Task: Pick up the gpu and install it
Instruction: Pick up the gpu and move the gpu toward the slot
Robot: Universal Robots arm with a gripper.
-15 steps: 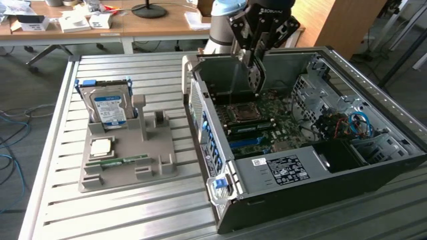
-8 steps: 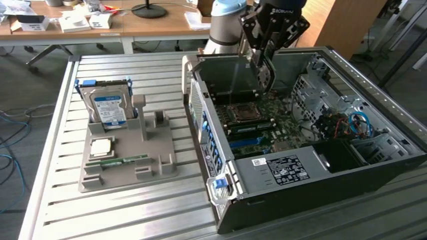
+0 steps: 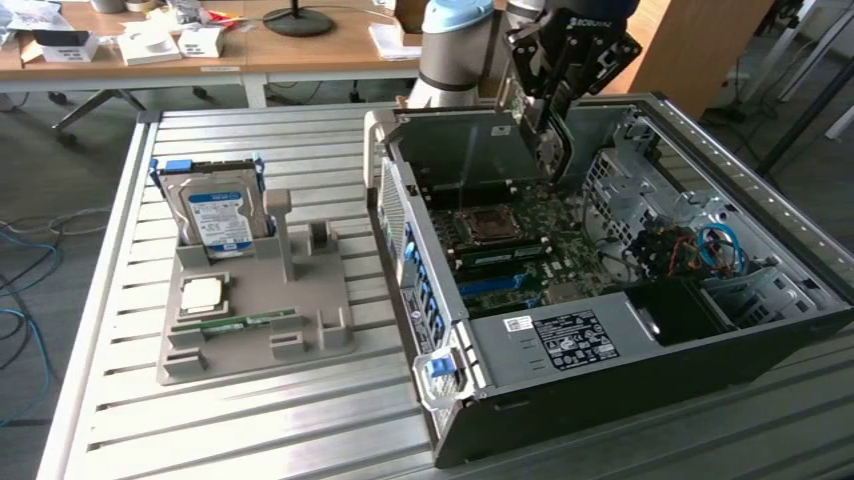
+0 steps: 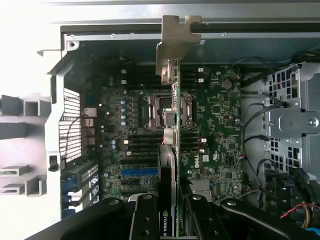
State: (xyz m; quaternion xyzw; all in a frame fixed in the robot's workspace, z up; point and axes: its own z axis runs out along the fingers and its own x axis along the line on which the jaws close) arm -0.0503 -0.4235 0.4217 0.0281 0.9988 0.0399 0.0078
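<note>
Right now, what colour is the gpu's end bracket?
Grey metal end bracket on the gpu; wrist view.

**Opens upward, hemmed in sideways**

Above the CPU socket (image 3: 487, 222): clear air up to the gpu (image 4: 169, 170), clamped in the gripper (image 4: 172, 220). To the exterior view's right of the socket: perforated drive cage (image 3: 627, 170), then loose cables (image 3: 707, 250). Nearer the camera than the socket: memory slots (image 3: 501, 262), then the power supply (image 3: 561, 340). Beyond the socket: upright case wall (image 3: 461, 145). To the exterior view's left of the socket: rear panel (image 3: 407, 260); past that, bare table (image 3: 267, 420) around the grey holder (image 3: 314, 300).

Dark gpu (image 4: 168, 185) with grey bracket (image 4: 172, 50), green motherboard (image 4: 220, 115), silver hard drive (image 3: 203, 186) with blue label (image 3: 220, 220), grey holder (image 3: 254, 320)
</note>
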